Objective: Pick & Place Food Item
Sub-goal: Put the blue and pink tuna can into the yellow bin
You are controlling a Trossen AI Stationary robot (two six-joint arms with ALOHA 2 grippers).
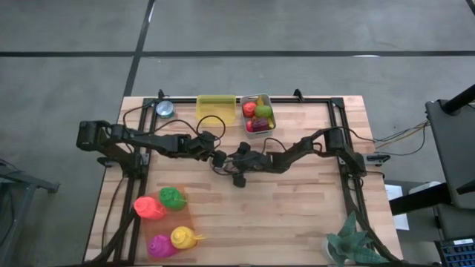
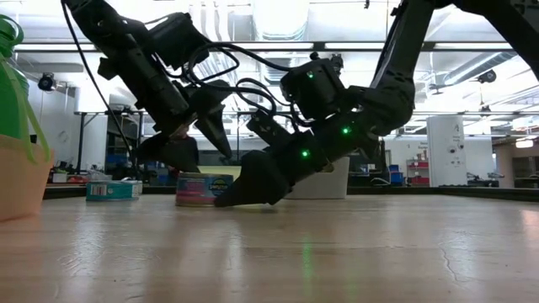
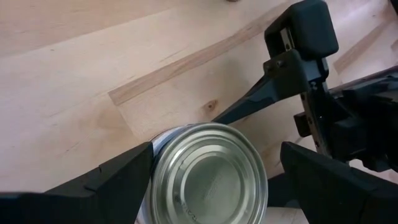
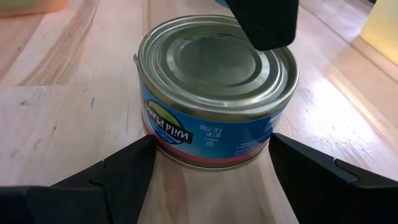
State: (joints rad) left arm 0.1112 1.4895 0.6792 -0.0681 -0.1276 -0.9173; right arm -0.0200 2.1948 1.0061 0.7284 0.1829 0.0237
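Observation:
A flat tin can (image 4: 214, 93) with a blue and pink label stands upright on its base at the middle of the wooden table (image 1: 297, 215). My right gripper (image 4: 211, 146) reaches in low from the table's right, and its two fingers are open at the can. My left gripper (image 3: 214, 168) comes from the table's left, slanting down, and is open. Its fingers straddle the can's lid (image 3: 211, 177) from above. In the low view the can (image 2: 202, 189) sits by my right gripper's tips (image 2: 232, 195), under my left gripper (image 2: 198, 139). In the high view both grippers (image 1: 211, 148) (image 1: 226, 159) hide it. My right gripper has its two fingers open at the can, one on each side of the wall, low near the bottom rim (image 4: 155, 142). The fingers come from the table's right, slanting slightly down. The can stays upright with its base on the table. My left gripper has one finger (image 3: 124, 180) close to the lid's rim; whether it touches I cannot tell.
At the far edge stand a second can (image 1: 164, 110), a yellow container (image 1: 215, 105) and a clear bin of toy fruit (image 1: 257, 113). Bright plastic toys (image 1: 167, 219) lie near left, and a green spiky object (image 1: 352, 241) near right. Bare wood lies between them.

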